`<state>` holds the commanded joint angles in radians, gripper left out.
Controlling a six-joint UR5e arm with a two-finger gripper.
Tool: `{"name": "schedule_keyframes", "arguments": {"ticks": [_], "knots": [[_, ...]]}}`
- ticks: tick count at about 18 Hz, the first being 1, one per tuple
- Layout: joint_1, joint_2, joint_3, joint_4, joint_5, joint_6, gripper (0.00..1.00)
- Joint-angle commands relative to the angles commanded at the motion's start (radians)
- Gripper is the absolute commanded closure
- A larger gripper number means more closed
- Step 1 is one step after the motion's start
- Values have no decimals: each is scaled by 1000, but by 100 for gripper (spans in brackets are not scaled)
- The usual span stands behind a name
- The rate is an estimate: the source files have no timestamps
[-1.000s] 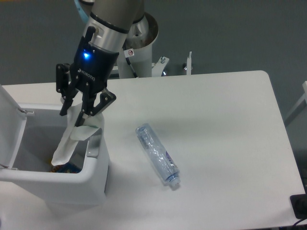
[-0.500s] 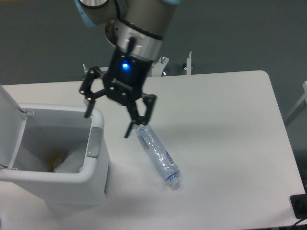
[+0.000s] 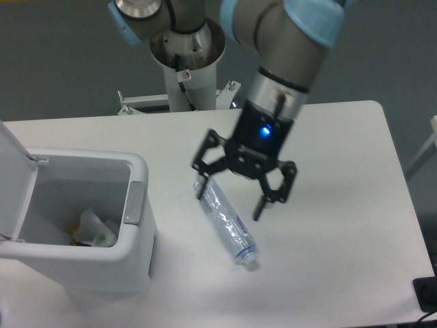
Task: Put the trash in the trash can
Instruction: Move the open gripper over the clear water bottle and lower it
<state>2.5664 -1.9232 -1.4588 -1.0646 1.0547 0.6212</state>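
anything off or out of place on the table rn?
Only the crushed bottle, lying on its side on the table instead of in the trash can. The gripper hovers over it, jaws open. Nothing spilled.

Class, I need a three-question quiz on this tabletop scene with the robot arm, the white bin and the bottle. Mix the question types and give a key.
1. True or false: the gripper is open above the plastic bottle.
2. Where is the crumpled wrapper? A) on the table B) inside the trash can C) in the gripper
3. Fill in: the trash can's lid stands ____.

Key: 1 true; 2 B; 3 open
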Motion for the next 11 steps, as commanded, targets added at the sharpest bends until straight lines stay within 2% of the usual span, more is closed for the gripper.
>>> {"name": "schedule_keyframes", "arguments": {"ticks": [5, 11], "knots": [[-2, -91, 9, -20, 91, -3, 0], [-12, -140, 14, -72, 192, -3, 0]]}}
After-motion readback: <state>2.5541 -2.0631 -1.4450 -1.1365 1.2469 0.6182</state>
